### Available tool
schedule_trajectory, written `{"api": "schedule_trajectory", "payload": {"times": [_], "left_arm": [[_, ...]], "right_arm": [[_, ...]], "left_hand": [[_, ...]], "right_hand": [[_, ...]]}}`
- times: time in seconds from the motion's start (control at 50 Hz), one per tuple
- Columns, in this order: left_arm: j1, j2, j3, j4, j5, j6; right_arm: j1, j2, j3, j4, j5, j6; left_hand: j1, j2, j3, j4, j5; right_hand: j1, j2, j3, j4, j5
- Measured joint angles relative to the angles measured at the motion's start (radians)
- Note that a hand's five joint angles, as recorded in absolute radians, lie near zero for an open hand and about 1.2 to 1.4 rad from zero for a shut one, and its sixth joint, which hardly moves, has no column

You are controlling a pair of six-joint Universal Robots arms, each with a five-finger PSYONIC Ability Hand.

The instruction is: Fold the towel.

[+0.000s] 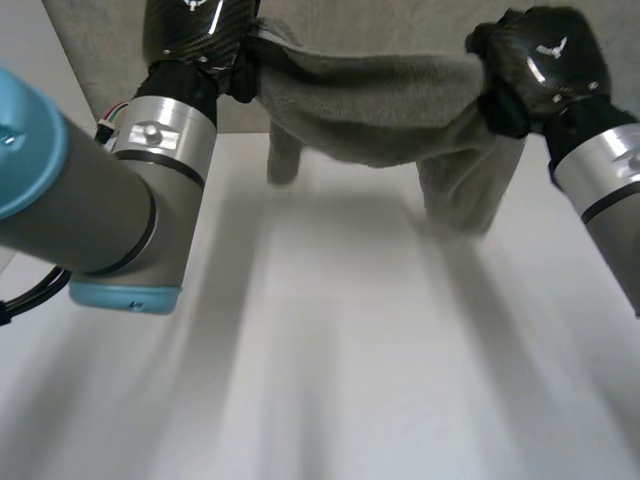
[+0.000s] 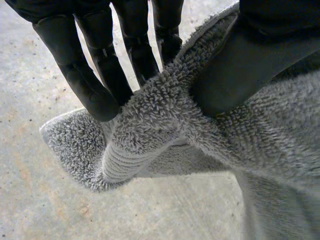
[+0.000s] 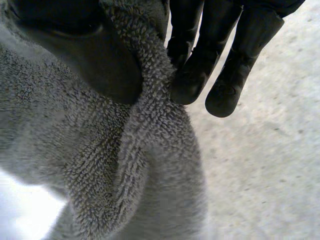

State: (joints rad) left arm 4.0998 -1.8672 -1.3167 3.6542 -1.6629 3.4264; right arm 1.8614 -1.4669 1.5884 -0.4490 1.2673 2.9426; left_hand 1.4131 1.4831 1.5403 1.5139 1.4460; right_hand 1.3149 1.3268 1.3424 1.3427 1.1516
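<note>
We see the towel point(image 1: 380, 100) lifted off the white table point(image 1: 340, 360). It is stretched across the upper part of the head view, with its long axis running left to right and its middle sagging a little. One end hangs down in a short flap at upper centre-left and the other in a longer flap at upper right, both pointing down toward the table. The left hand point(image 1: 195, 25), at the upper left, grasps the towel's left end. In its wrist view the hem is pinched between thumb and fingers, and a corner juts out past the fingertips. The right hand point(image 1: 545, 55), at the upper right, grips the right end likewise, with a fold of hem nipped between its thumb and fingers.
</note>
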Motion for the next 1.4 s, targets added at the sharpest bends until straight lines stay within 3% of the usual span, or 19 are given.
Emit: {"api": "schedule_trajectory", "payload": {"times": [0.1,0.26,0.38,0.42,0.46,0.5,0.54,0.62,0.7,0.98,1.12,1.4], "left_arm": [[-0.007,0.035,-0.134,-0.028,0.015,0.010],[-0.006,0.011,-0.317,-0.129,0.033,0.115],[0.013,-0.006,-0.413,-0.173,0.034,0.232],[0.022,-0.007,-0.442,-0.186,0.033,0.268],[0.028,-0.006,-0.455,-0.192,0.032,0.281],[0.034,0.000,-0.465,-0.199,0.031,0.292],[0.037,0.006,-0.469,-0.203,0.030,0.295],[0.038,0.030,-0.470,-0.214,0.028,0.293],[0.036,0.061,-0.470,-0.235,0.029,0.289],[0.079,0.073,-0.488,-0.280,0.045,0.301],[0.148,0.068,-0.527,-0.326,0.113,0.302],[0.260,0.077,-0.604,-0.401,0.263,0.304]], "right_arm": [[0.033,0.044,0.013,0.140,-0.029,-0.073],[0.055,0.136,0.027,0.411,-0.056,-0.296],[0.047,0.192,0.041,0.647,-0.064,-0.462],[0.041,0.203,0.047,0.706,-0.071,-0.499],[0.039,0.202,0.051,0.721,-0.075,-0.508],[0.035,0.189,0.055,0.718,-0.079,-0.503],[0.033,0.175,0.057,0.704,-0.080,-0.489],[0.028,0.139,0.061,0.655,-0.083,-0.436],[0.025,0.115,0.062,0.618,-0.082,-0.378],[0.026,0.118,0.075,0.581,-0.091,-0.348],[0.035,0.234,-0.053,0.615,-0.116,-0.409],[0.041,0.518,-0.384,0.892,-0.143,-0.540]], "left_hand": [[0.000,0.000,0.000,0.000,0.000],[0.000,0.000,0.001,0.000,0.001],[0.000,0.000,0.001,0.000,0.000],[0.000,0.000,0.000,0.000,0.000],[0.000,0.000,-0.008,-0.001,0.000],[-0.110,-0.160,-0.203,-0.189,-0.131],[-0.302,-0.365,-0.415,-0.393,-0.316],[-0.556,-0.624,-0.682,-0.657,-0.590],[-0.690,-0.755,-0.822,-0.787,-0.732],[-0.745,-0.822,-0.884,-0.842,-0.799],[-0.745,-0.822,-0.884,-0.842,-0.799],[-0.745,-0.822,-0.884,-0.842,-0.798]], "right_hand": [[0.000,0.000,0.000,0.000,0.000],[0.001,0.000,0.000,0.000,0.000],[-0.364,-0.372,-0.387,-0.386,-0.377],[-0.670,-0.677,-0.689,-0.678,-0.681],[-0.835,-0.843,-0.855,-0.858,-0.858],[-1.001,-1.011,-1.028,-1.034,-1.048],[-1.054,-1.064,-1.083,-1.085,-1.091],[-1.082,-1.074,-1.094,-1.090,-1.091],[-1.083,-1.074,-1.094,-1.090,-1.091],[-1.086,-1.074,-1.094,-1.090,-1.091],[-1.070,-1.070,-1.089,-1.087,-1.086],[-0.993,-1.025,-1.025,-1.024,-0.990]]}}
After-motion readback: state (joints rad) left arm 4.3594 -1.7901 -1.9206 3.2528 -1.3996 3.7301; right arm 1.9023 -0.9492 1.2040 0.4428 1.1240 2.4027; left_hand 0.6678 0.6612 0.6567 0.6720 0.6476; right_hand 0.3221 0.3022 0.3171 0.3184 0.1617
